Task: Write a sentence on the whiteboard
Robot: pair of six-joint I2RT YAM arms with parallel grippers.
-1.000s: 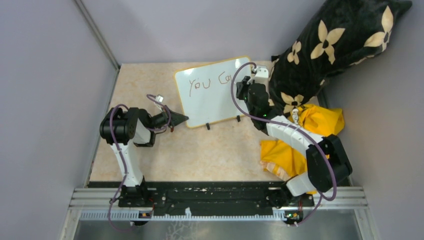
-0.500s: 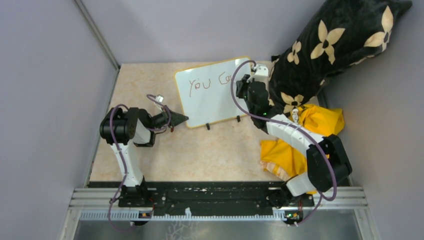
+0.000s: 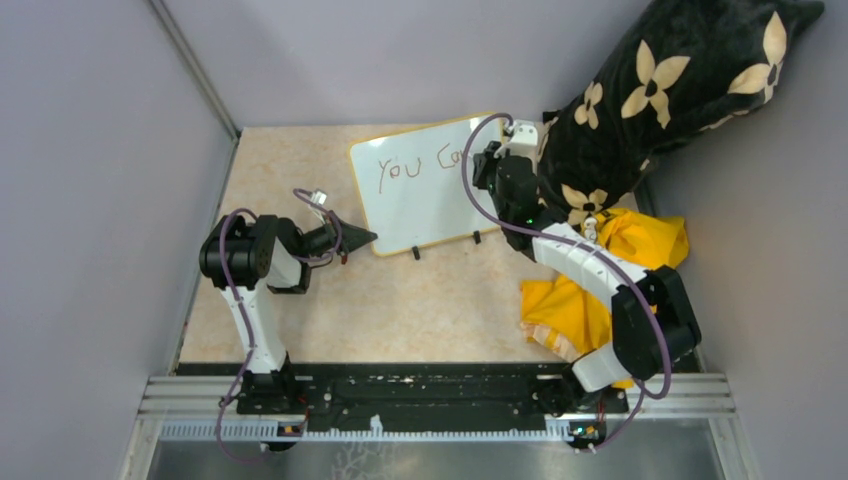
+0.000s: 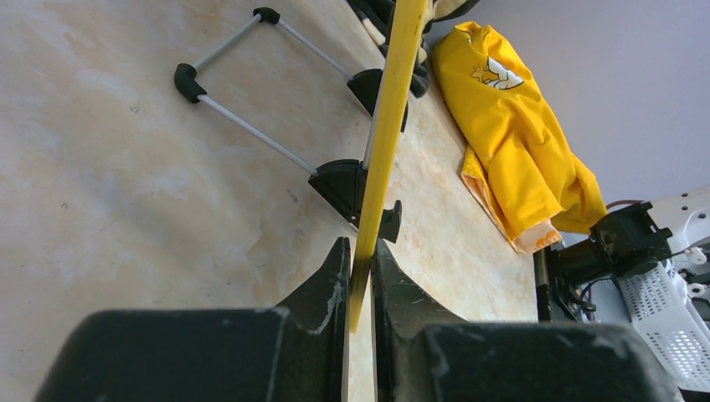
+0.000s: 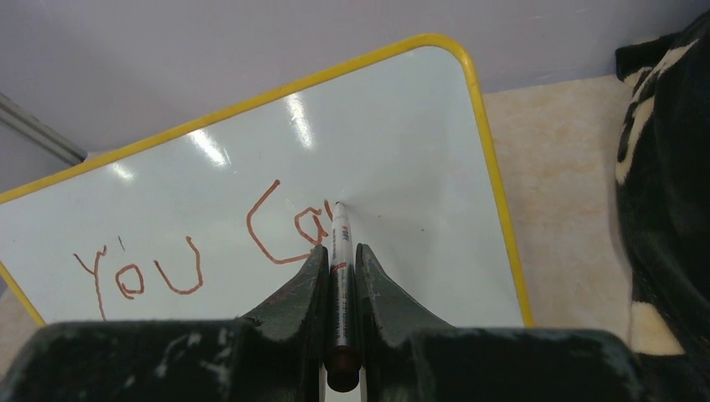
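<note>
Pinching marker [image 5: 338, 230], right pincer [image 5: 340, 251] facing whiteboard [image 5: 402, 159], tip touching, left pincer [image 4: 360, 251] clamping its edge.

The whiteboard [image 3: 420, 200] stands on the table [image 3: 420, 300], toward the back, near the middle. The left tool [image 4: 360, 247] clamps its near-left edge. The right tool [image 5: 339, 251], before the board's right half, grips a marker [image 5: 338, 234] whose tip touches the board where the sentence [image 5: 177, 292] ends. A cushion [image 3: 660, 100] lies behind and to the right of the board. A garment [image 3: 655, 240] lies before the cushion, under the right arm.
</note>
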